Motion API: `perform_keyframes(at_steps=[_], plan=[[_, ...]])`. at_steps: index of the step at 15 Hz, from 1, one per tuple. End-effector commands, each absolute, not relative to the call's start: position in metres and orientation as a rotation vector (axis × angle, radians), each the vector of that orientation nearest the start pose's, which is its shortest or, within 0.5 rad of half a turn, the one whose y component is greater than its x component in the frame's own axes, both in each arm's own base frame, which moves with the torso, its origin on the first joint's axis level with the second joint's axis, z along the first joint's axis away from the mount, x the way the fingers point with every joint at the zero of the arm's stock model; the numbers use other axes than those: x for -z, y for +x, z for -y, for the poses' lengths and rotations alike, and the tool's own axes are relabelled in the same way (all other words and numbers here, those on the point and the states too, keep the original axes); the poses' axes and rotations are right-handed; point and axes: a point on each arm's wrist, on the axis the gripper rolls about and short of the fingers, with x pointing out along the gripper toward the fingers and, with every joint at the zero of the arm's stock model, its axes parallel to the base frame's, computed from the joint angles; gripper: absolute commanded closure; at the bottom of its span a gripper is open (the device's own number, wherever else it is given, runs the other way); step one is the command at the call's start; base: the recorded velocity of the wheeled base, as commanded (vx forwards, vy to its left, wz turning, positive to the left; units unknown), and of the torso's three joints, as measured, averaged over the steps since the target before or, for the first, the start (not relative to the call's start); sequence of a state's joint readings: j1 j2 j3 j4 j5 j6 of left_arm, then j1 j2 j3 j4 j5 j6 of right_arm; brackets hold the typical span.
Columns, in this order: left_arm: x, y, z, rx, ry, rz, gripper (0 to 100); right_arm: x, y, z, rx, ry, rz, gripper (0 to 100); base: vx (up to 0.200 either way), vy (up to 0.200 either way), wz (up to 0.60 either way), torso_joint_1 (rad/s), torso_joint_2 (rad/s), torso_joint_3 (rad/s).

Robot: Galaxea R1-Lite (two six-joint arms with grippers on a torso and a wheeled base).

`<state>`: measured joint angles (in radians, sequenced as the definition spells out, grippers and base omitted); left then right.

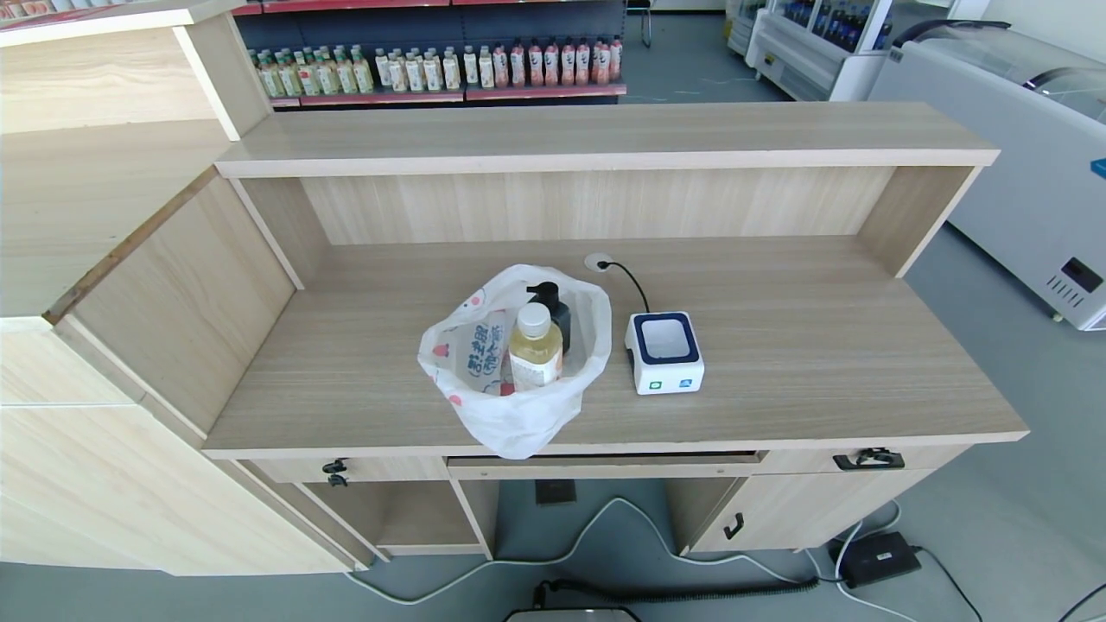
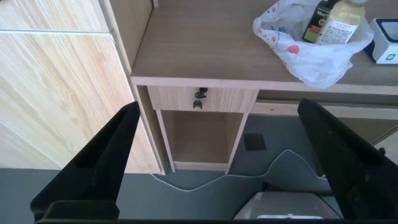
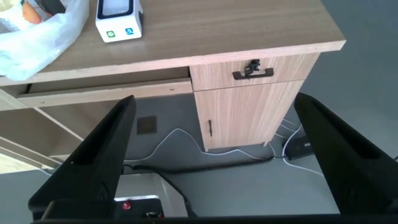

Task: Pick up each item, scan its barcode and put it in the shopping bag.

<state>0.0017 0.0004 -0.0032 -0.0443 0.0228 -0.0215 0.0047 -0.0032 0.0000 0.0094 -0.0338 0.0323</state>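
Observation:
A white shopping bag [image 1: 510, 406] with red prints stands open on the wooden counter [image 1: 821, 345], slightly overhanging its front edge. Inside it stand a yellowish drink bottle [image 1: 535, 349] with a white cap, a black pump bottle [image 1: 553, 307] and a white pouch [image 1: 480, 356]. The white barcode scanner [image 1: 664, 352] sits just right of the bag. My left gripper [image 2: 224, 165] hangs open above the counter's front left, with the bag [image 2: 311, 53] up ahead. My right gripper [image 3: 214, 165] is open and empty above the counter's front right, with the scanner [image 3: 119, 18] ahead.
A black cable [image 1: 629, 283] runs from the scanner to a grommet at the back. The counter has a raised back shelf [image 1: 605, 138] and a side wall on the left. Drawers with handles [image 1: 868, 459] sit under the front edge. Cables lie on the floor.

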Motion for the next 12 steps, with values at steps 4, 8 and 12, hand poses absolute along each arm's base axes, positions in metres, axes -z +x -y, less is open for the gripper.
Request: perform_keyframes(at_steps=[4, 8, 12], plan=[[-0.0809, -0.0232, -0.0005, -0.024, -0.024, 0.048, 0, -0.0744, -0.0228, 0.0009, 0.029, 0.032, -0.01, 0, 0.0, 0.0, 0.0, 0.0, 0.0, 0.0], [-0.0809, -0.0232, -0.0005, -0.024, -0.024, 0.048, 0, -0.0744, -0.0228, 0.0009, 0.029, 0.032, -0.01, 0, 0.0, 0.0, 0.0, 0.0, 0.0, 0.0], [-0.0809, -0.0232, -0.0005, -0.024, -0.024, 0.048, 0, -0.0744, -0.0228, 0.0008, 0.028, 0.03, -0.01, 0, 0.0, 0.0, 0.0, 0.0, 0.0, 0.0]])
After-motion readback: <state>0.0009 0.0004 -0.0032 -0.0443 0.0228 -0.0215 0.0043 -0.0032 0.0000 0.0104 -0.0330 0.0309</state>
